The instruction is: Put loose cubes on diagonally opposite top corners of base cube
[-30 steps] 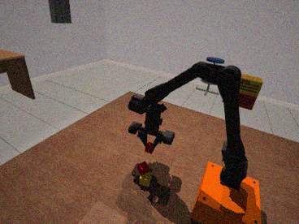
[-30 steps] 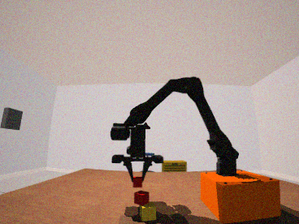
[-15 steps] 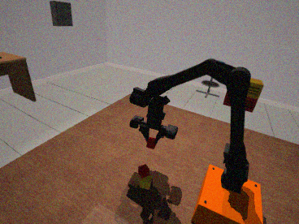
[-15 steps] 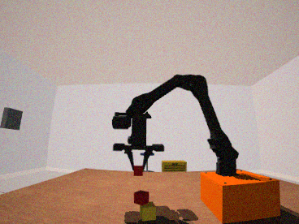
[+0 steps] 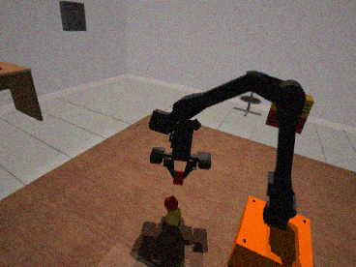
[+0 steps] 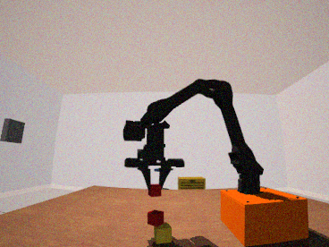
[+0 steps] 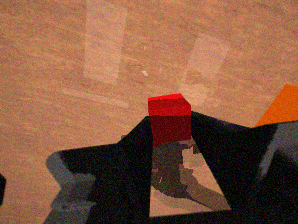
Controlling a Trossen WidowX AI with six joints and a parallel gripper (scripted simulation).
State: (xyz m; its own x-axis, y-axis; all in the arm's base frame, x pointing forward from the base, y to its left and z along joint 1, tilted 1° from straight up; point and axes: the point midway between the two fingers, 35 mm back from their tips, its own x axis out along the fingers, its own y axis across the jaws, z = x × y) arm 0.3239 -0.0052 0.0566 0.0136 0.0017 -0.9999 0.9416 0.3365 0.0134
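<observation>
Yellow cube [image 6: 163,233]: sits on the brown worktop [image 5: 87,203] at the near edge of the top view, left of the orange mount. Its lower part lies in the arm's shadow.
Lower red cube [image 6: 156,217]: rests on top of the yellow cube, touching it and set toward its left side in the exterior view. In the top view [image 5: 170,202] it appears turned at an angle to the cube below; how level it sits cannot be told.
Orange mount [image 6: 264,217]: box on the worktop at the near right, carrying the base of the arm.
End effector [image 5: 179,177]: hangs in the air above the stack and points straight down. Its two dark fingers are clamped at a narrow setting on a red cube.
Held red cube [image 7: 169,120]: gripped between the fingertips, well clear of the worktop. In the exterior view [image 6: 155,190] it hangs directly over the lower red cube with open air between the two.
Arm [image 6: 210,96]: black, rises from the mount, bends at a high elbow and reaches left to the end effector.
Yellow box [image 6: 191,183]: lies far behind the stack, near the back wall.
</observation>
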